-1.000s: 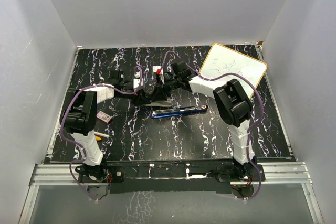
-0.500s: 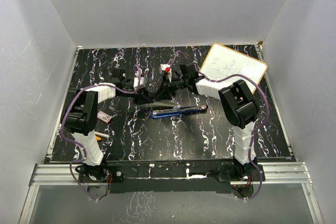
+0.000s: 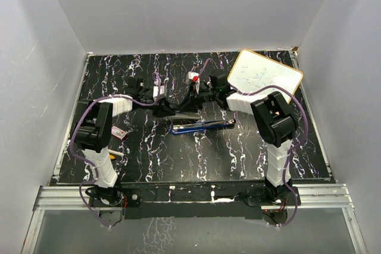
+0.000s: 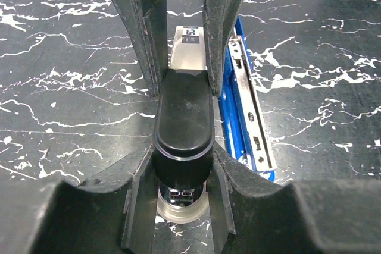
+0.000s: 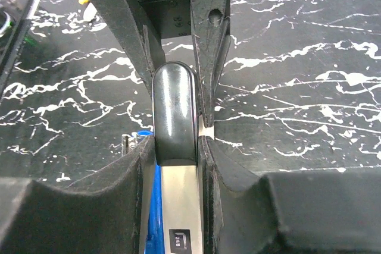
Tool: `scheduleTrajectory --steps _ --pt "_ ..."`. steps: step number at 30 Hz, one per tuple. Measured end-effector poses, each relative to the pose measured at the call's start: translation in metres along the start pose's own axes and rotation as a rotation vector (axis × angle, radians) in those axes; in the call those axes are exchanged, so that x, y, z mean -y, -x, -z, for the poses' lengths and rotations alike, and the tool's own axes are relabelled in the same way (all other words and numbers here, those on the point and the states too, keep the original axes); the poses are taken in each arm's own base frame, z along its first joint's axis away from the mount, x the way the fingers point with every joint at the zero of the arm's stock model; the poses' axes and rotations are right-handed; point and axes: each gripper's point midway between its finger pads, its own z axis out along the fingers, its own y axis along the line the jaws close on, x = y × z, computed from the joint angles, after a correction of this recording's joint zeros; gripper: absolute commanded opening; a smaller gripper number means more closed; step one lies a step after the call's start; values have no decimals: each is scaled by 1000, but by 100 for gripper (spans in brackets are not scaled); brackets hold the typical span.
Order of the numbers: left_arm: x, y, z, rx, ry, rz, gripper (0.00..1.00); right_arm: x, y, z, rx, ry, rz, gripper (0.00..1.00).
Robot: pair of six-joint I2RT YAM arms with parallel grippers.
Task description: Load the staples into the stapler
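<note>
A black stapler with a silver top [image 3: 177, 111] is held at both ends near the middle of the table. My left gripper [image 3: 161, 104] is shut on its rounded black end [image 4: 183, 117], above a clear foot. My right gripper [image 3: 195, 96] is shut on the other black end [image 5: 174, 108], with the silver strip [image 5: 178, 206] running back between its fingers. The two grippers face each other. The staples, a small red-pink box [image 3: 118, 132], lie on the table at the left, away from both grippers.
A blue stapler [image 3: 202, 126] lies opened flat just in front of the black one, with its metal channel up [image 4: 247, 105]. An orange-and-white pen [image 3: 113, 154] lies near the left arm's base. A whiteboard [image 3: 265, 78] lies flat at the back right.
My right gripper has moved right and toward the back with its end of the black stapler, which now lies flatter. The left gripper has hardly moved.
</note>
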Motion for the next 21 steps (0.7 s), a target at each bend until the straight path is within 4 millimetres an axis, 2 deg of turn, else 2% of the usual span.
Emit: scheduleTrajectory --steps 11,21 --pt "-13 -22 -23 -53 30 66 0 16 -23 9 -85 -89 19 41" --pt "-23 -36 -15 -101 92 126 0 33 -27 11 -128 -149 70 58"
